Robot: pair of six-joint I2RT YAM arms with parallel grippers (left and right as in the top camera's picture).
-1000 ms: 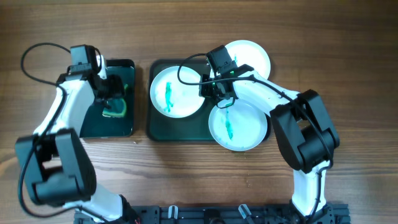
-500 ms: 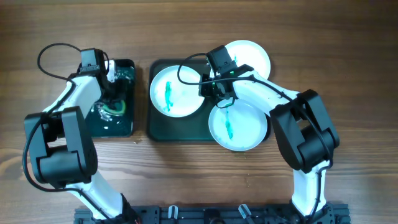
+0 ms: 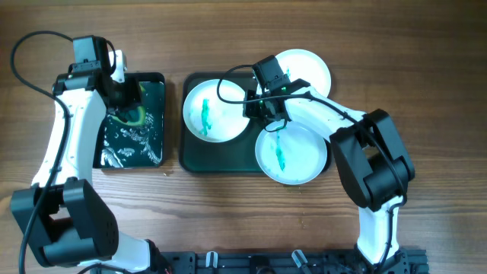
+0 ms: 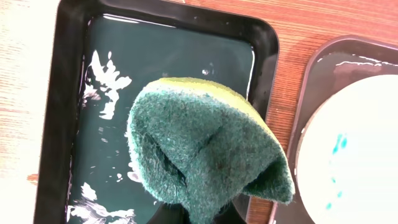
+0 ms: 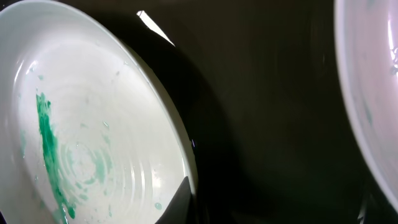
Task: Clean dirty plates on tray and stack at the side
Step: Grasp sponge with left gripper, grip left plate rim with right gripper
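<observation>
A: Where are the plates [image 3: 217,111] recorded?

B: All three are logged on the tray [image 3: 199,156], which is set mid-desk [image 3: 426,46], towards the far edge. The left plate [image 3: 221,125] is seen wholly inside the tray and is marked with a teal streak. The far plate [image 3: 308,68] is seen overhanging the tray's far right corner. The near plate [image 3: 297,160], also streaked, is seen overhanging its near edge.

A: And the grippers?

B: The right gripper [image 3: 269,116] is placed over the tray, between the three plates. Its fingers are closed. The left gripper [image 3: 126,105] is clamped on the folded green-yellow sponge [image 4: 205,149]. The sponge is held above the smaller tray [image 3: 156,84], towards the desk's left edge. White foam [image 3: 122,148] is noted on that tray's wet floor.
</observation>
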